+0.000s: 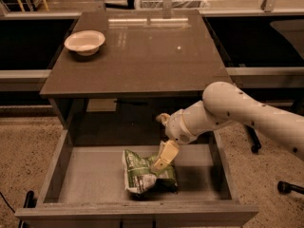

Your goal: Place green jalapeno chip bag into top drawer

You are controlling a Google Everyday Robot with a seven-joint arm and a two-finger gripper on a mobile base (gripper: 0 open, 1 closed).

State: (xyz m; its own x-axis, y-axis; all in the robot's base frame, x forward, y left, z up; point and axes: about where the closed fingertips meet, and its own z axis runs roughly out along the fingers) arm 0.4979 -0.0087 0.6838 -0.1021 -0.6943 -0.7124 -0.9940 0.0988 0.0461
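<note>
Surroundings: brown worktop [152,56] carried a white bowl [84,42] near its back-left corner, well apart from the arm and the drawer. A wire basket [171,1] sat behind the worktop's far edge. A pale label [102,105] showed in the shadow under the worktop, left of centre. Chair casters [289,187] stood on the speckled floor [28,137] to the right of the drawer, and a dark cable [7,201] lay at lower left. White arm [247,113] ran from the right edge of the view, crossed over the drawer's right wall and angled down into the drawer, hiding part of that wall and of the back corner. Top drawer [54,170] was pulled out below the worktop, with its pale grey bottom in view. Green jalapeno chip bag [140,177] lay crumpled on that bottom, about mid-width and nearer the front wall than the back, and it was the only item seen in there. Pincer [160,164] pointed down at the bag's upper-right part and overlapped it. The pincer was open, not gripping the bag; couldn't tell whether it touched the foil or sat just above it.
</note>
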